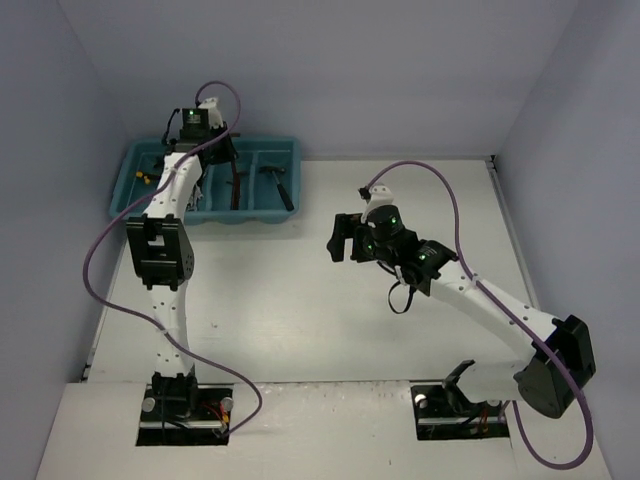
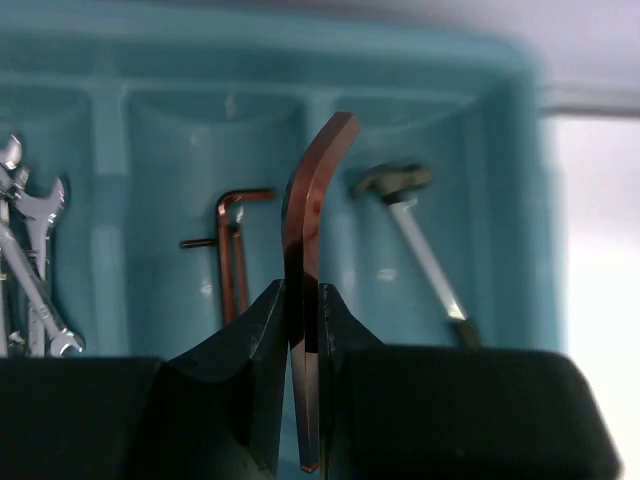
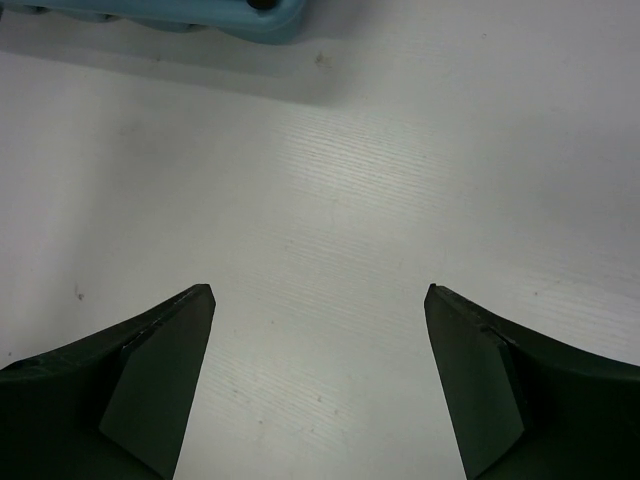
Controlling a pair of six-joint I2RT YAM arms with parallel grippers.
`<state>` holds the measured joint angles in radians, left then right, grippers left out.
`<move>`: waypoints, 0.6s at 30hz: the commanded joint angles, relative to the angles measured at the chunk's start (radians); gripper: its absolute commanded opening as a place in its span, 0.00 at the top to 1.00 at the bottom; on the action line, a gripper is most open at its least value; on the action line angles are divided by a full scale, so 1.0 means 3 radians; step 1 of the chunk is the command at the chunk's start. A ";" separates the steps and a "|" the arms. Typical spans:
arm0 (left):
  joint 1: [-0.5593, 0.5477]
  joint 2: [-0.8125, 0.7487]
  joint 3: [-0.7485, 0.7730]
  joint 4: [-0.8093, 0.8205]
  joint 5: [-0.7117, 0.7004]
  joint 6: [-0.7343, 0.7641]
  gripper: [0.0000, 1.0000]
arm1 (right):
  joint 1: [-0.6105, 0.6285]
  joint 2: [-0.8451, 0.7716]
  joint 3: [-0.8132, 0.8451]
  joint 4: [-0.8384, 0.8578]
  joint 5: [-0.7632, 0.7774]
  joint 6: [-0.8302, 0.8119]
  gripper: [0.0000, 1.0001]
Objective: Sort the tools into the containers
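Note:
My left gripper [image 2: 303,300] is shut on a thin dark red L-shaped key [image 2: 308,210], held upright with its bent end away from me, above the teal tray [image 2: 505,170]. Below it, the containers hold more red keys [image 2: 232,250], a small hammer [image 2: 420,235] in the compartment to their right, and silver wrenches [image 2: 30,260] to their left. In the top view the left gripper [image 1: 222,152] hangs over the tray [image 1: 292,150] at the back left. My right gripper [image 1: 338,240] stands open over bare table, and nothing lies between its fingertips [image 3: 318,292].
Yellow-and-black pieces [image 1: 146,178] lie in the tray's leftmost compartment. The tray's corner [image 3: 200,15] shows at the top of the right wrist view. Pale walls close the table on three sides. The left arm rises tall between its base and the tray.

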<state>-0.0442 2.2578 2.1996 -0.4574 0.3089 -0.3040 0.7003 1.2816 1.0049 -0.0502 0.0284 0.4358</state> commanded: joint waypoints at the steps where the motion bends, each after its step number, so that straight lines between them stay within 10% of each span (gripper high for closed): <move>1: 0.0130 0.0400 0.0719 -0.0076 0.0220 0.0070 1.00 | -0.0055 -0.0123 -0.0002 -0.0031 0.0002 0.0004 0.16; 6: 0.0132 0.0678 0.0683 0.0203 0.0233 0.0052 0.93 | -0.0067 -0.0184 -0.0023 -0.0114 0.0100 0.0073 0.16; 12: 0.0127 0.0374 0.0197 0.0496 0.0136 0.0053 0.45 | -0.0126 -0.0228 0.0047 -0.0299 0.0341 0.0019 0.14; 18: 0.0120 -0.0592 -0.0346 0.0333 -0.0086 0.0125 0.31 | -0.0178 -0.0381 0.0201 -0.0474 0.0640 -0.0141 0.13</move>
<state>-0.0150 2.3755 2.1409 -0.3827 0.3192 -0.2934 0.6600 1.2367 0.9919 -0.1740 0.1134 0.4331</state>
